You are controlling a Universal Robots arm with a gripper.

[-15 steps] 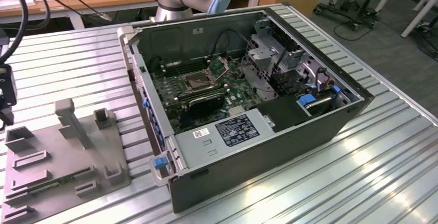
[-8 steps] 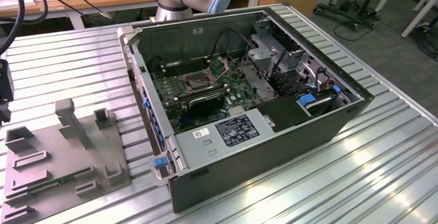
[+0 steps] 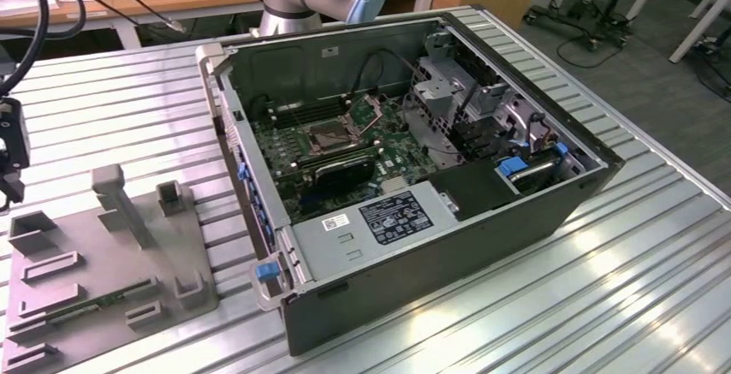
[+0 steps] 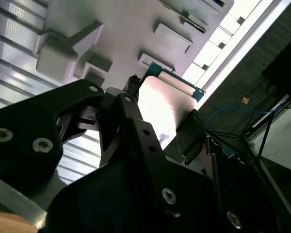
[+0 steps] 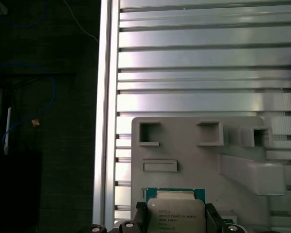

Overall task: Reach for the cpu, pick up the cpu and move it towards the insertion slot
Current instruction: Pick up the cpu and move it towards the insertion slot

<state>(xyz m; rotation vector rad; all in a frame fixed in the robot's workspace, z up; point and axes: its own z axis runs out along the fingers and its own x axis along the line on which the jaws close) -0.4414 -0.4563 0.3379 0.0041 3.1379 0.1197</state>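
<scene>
The black two-finger gripper (image 5: pixel 175 224) is clamping the cpu (image 5: pixel 174 212), a small square silvery chip with a green edge, by opposite sides, apparently well above the flat grey plastic tray (image 5: pixel 194 165). The pick-up is done. Well apart, inside the open black computer case (image 3: pixel 480 246), the dark, metal-framed insertion slot (image 3: pixel 323 141) is lying exposed. Reaching it likely calls for clearing the case wall with the chip level.
</scene>
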